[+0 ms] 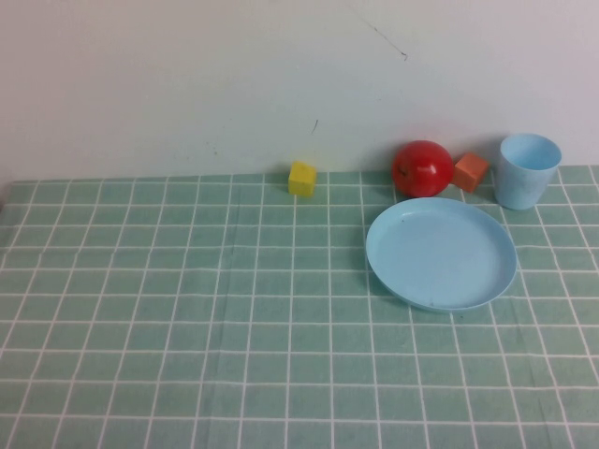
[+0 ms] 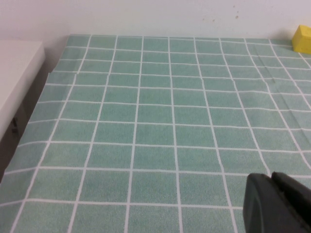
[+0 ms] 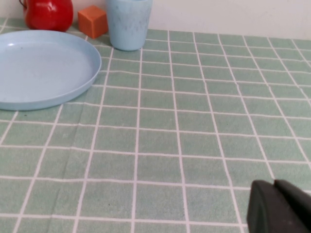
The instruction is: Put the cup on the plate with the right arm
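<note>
Cup upright at the far right of the table, near the wall, behind the plate and to its right; small gap between them. Plate empty, flat on the green checked cloth. Orange block just beside the cup on its left, red apple next to that, behind the plate's far rim. Yellow block well apart, further left along the wall.

Neither arm visible from above. Right gripper only a dark corner in its wrist view, low over bare cloth, well short of the cup; closed. Left gripper likewise a dark corner over bare cloth on the left side, apparently parked; state: closed.

Task not yet started: cup untouched.

Likely risks:
- Light, tapered, smooth cup; a nudge from one finger before closing probably tips it or pushes it against the wall.
- Orange block close on the left; a wide approach could knock it into the apple, and the apple could roll onto the plate.
- Grip too high on the rim may squeeze the thin wall and let it slip.
- Low carry could catch the plate's raised rim and shift the plate.
</note>
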You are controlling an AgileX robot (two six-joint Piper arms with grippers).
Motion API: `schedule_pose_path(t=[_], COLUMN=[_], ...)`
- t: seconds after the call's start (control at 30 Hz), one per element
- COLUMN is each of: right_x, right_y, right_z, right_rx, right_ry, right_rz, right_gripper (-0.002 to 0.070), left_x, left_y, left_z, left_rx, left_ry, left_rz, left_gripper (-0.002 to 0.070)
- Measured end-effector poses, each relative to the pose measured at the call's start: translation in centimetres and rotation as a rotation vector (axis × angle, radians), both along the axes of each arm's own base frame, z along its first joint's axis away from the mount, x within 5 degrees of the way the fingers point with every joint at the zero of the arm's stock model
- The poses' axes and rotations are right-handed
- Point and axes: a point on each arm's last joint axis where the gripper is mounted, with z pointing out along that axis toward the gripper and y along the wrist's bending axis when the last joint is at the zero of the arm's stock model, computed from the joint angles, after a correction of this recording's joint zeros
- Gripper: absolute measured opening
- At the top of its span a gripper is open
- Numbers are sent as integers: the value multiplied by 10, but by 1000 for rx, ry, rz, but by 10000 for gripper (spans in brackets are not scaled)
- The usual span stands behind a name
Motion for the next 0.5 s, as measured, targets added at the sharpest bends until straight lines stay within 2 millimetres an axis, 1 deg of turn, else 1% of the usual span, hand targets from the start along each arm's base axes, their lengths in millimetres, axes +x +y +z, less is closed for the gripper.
schedule_pose_path(t=[0.1, 0.17, 0.23, 0.33, 0.5], right_x=[1, 2, 4, 6, 3], right_y=[0, 0, 1, 2, 8], right_z=[1, 6, 14, 30, 54], right_rx=[-1, -5, -31, -117, -191], right_ry=[-18, -74, -166, -330, -605], right_rz=[1, 6, 16, 45, 95], right_gripper=[-3, -3, -3, -3, -3], left_x=[0, 0, 0, 0, 0], left_y=[0, 0, 0, 0, 0], left_z=[0, 0, 0, 0, 0], left_rx=[0, 0, 0, 0, 0], left_ry=[0, 0, 0, 0, 0], left_rz=[0, 0, 0, 0, 0], left_gripper=[-3, -2, -2, -3, -3])
